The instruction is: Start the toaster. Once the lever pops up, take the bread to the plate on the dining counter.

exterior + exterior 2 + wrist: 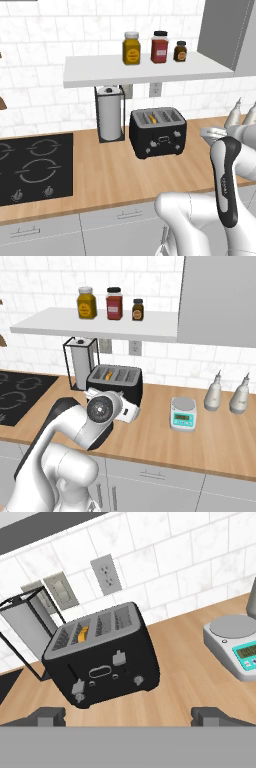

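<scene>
The black four-slot toaster (157,132) (116,381) (102,657) stands on the wood-topped counter by the tiled wall. A tan edge of the bread (83,633) (153,119) shows in its second slot from the left. The grey lever (119,658) (162,140) sits right of the middle of the front face, and a second grey tab (78,687) sits lower at the left. My gripper (130,716) is open, its two fingertips (47,716) wide apart with nothing between them, a short way in front of the toaster's face. The plate and the dining counter are out of view.
A paper towel stand (110,114) (80,361) is just left of the toaster. A kitchen scale (183,413) (237,642) and two grey bottles (215,393) stand to its right. Overhead is a shelf (145,70) with three jars. A black cooktop (35,167) lies at the left.
</scene>
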